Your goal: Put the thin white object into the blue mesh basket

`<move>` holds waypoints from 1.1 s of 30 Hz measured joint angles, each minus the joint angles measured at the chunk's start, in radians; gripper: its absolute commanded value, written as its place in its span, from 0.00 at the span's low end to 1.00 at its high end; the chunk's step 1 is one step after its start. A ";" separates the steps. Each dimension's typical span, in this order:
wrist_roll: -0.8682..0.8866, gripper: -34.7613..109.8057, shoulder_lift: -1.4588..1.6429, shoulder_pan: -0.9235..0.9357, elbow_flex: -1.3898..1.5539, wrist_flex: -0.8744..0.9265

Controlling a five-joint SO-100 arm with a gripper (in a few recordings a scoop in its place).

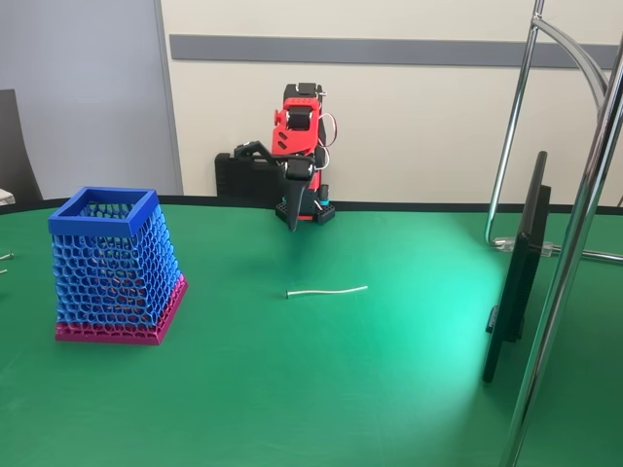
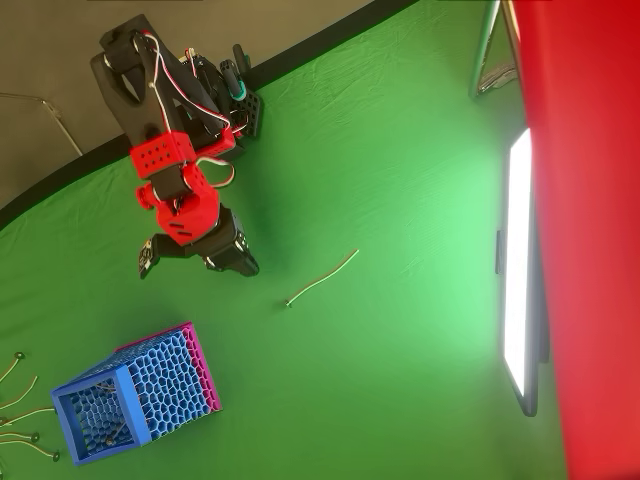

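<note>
The thin white object lies flat on the green table, a slightly curved strand near the middle. The blue mesh basket stands upright to its left in the fixed view, with a solid blue rim and a pink base band, well apart from the strand. My gripper hangs at the back of the table on the red arm, above the cloth and behind the strand. It is open, with nothing in it: one black finger points down and the other sticks out to the left.
A dark flat screen stands on edge at the right, next to chrome stand tubes. A black case sits behind the arm. Several thin pins lie left of the basket.
</note>
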 measured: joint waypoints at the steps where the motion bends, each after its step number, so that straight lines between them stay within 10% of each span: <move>1: -0.005 0.24 -0.040 0.000 -0.031 0.009; 33: -0.233 0.36 -0.881 -0.037 -0.690 0.258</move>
